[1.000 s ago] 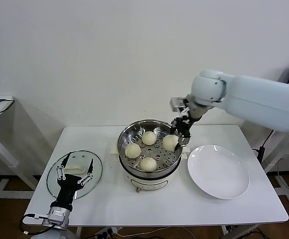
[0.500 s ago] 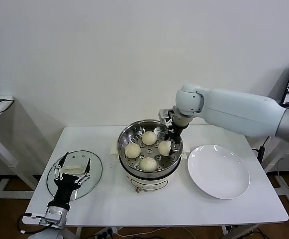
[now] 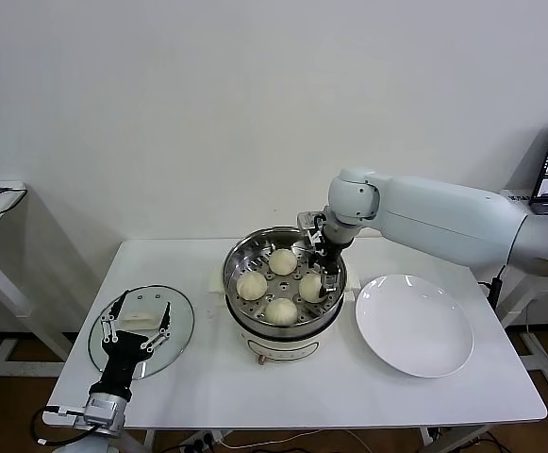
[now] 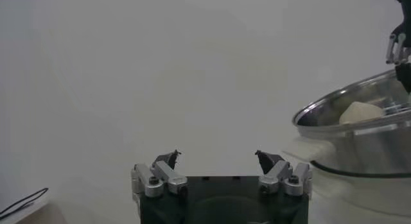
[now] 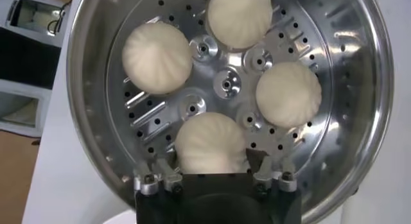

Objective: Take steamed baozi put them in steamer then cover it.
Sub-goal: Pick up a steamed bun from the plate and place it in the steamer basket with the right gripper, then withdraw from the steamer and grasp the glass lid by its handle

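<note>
Head view, baozi: we see all four steamed baozi [image 3: 282, 283] sitting on the perforated tray of the steamer [image 3: 242, 250], centre of the frame
Head view, right gripper: the right gripper [image 3: 324, 281] hangs inside the steamer at its right side, around the rightmost bun; we cannot tell from here how far its fingers stand apart
Head view, cover: the cover [image 3: 181, 326] lies flat on the table [image 3: 349, 396] at lower left, with the left gripper [image 3: 140, 321] spread over its white handle [image 3: 138, 319], not yet closed on it
Head view, plate: the white plate [image 3: 415, 326] lies bare at lower right
Left wrist view: left fingers stand wide apart and hold nothing; the steamer rim shows at right
Right wrist view: the fingers [image 5: 166, 174] stand spread either side of the nearest bun, at bottom centre; no squeeze on it
Handling, baozi: we judge them soft, light, easily dented
Handling, cover: glass, rigid, fairly heavy, breakable, slippery at the rim; we judge the handle the only safe hold
</note>
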You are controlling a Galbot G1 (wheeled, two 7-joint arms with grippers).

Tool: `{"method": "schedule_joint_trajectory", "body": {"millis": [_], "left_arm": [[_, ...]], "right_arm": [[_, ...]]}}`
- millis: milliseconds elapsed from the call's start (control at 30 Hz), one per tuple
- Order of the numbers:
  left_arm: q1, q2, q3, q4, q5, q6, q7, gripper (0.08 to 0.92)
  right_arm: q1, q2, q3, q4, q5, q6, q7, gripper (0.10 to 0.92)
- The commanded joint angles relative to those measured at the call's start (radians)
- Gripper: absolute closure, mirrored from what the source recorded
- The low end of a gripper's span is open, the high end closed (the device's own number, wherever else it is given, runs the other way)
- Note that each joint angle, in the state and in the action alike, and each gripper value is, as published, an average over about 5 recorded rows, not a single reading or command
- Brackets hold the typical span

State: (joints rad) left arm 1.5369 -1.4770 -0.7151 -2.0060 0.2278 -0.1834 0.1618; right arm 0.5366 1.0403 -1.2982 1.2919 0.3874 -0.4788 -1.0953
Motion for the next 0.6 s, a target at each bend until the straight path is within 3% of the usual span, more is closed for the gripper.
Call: {"method": "schedule_joint_trajectory", "body": {"millis": [33, 233, 400, 467, 600], "left_arm": [[0.004, 0.002, 0.004, -0.005, 0.005, 0.002, -0.003, 0.177], [0.012, 0.002, 0.015, -0.019, 0.013, 0.004, -0.011, 0.177], [0.016, 0.003, 0.015, -0.034, -0.005, 0.027, -0.034, 0.177], [0.014, 0.004, 0.013, -0.039, -0.011, 0.047, -0.047, 0.177], [0.006, 0.004, 0.006, -0.049, -0.014, 0.076, -0.075, 0.177]], "right_arm": [[0.023, -0.100, 0.100, 0.029, 0.035, 0.009, -0.030, 0.204], [0.027, -0.292, 0.240, 0.091, 0.098, 0.023, -0.072, 0.203], [-0.187, -0.423, 0.549, 0.124, 0.079, 0.059, -0.039, 0.203], [-0.331, -0.452, 0.746, 0.127, 0.094, 0.107, 0.051, 0.203], [-0.602, -0.489, 1.025, 0.149, 0.225, 0.249, 0.369, 0.203]]}}
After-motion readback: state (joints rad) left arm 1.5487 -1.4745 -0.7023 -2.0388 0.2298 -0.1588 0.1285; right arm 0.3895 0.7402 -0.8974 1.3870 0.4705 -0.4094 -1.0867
